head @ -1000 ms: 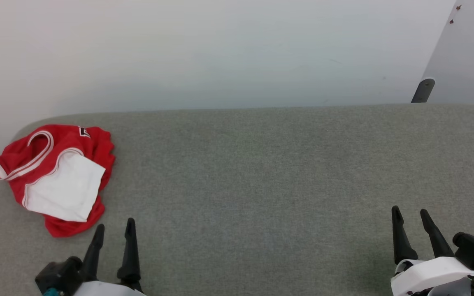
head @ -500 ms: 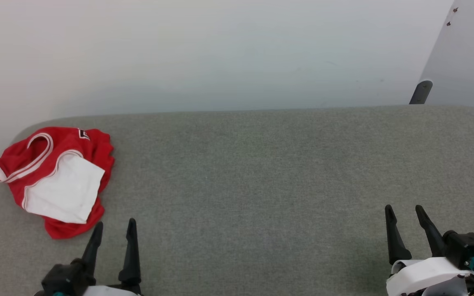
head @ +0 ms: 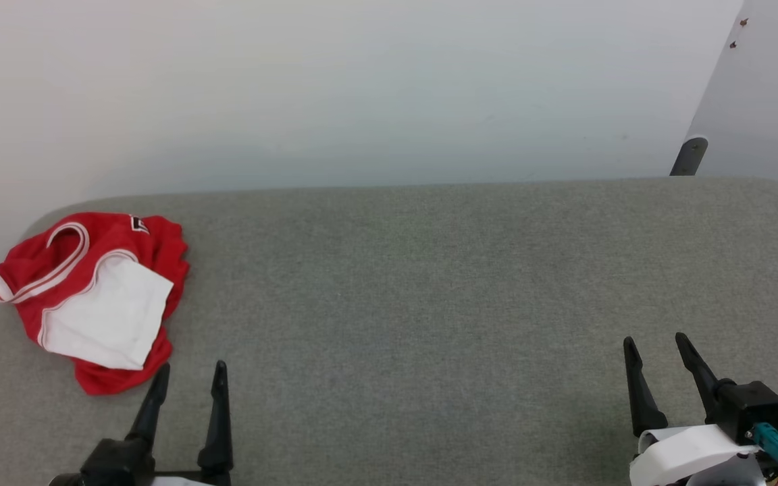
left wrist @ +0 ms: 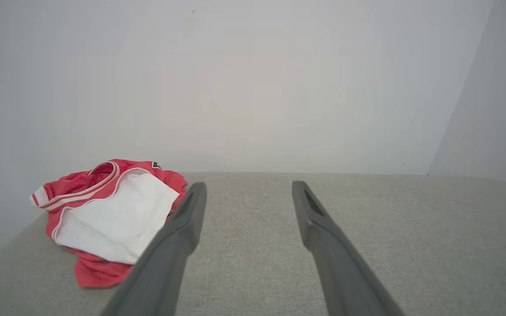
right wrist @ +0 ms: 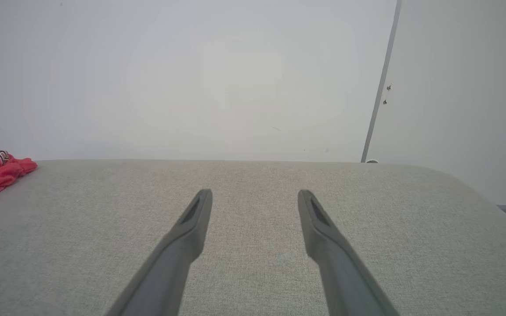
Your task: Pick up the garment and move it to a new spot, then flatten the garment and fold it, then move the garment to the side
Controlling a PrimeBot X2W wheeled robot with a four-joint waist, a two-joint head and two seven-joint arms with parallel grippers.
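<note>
The left gripper (head: 191, 368) sits at the bottom left of the head view with its two dark fingers spread wide and nothing between them. The right gripper (head: 654, 339) sits at the bottom right, spread wide too and holding nothing. Both hang over a big grey cloth-covered table (head: 429, 304). The wide middle of the table, from one gripper to the other and up to the far edge, is bare cloth. The far edge runs along a pale wall (head: 362, 88), and its corners at the far left and far right are rounded. The garment (head: 92, 297) lies in a crumpled heap at the left of the frame, close to the left edge and the rounded corner, just above the left gripper's fingertips and not touching them. It is roughly as wide as it is tall in the frame. A striped-edged opening is at the top end, a white sleeve lies on top in the middle, and a red flap points down toward the left gripper.
</note>
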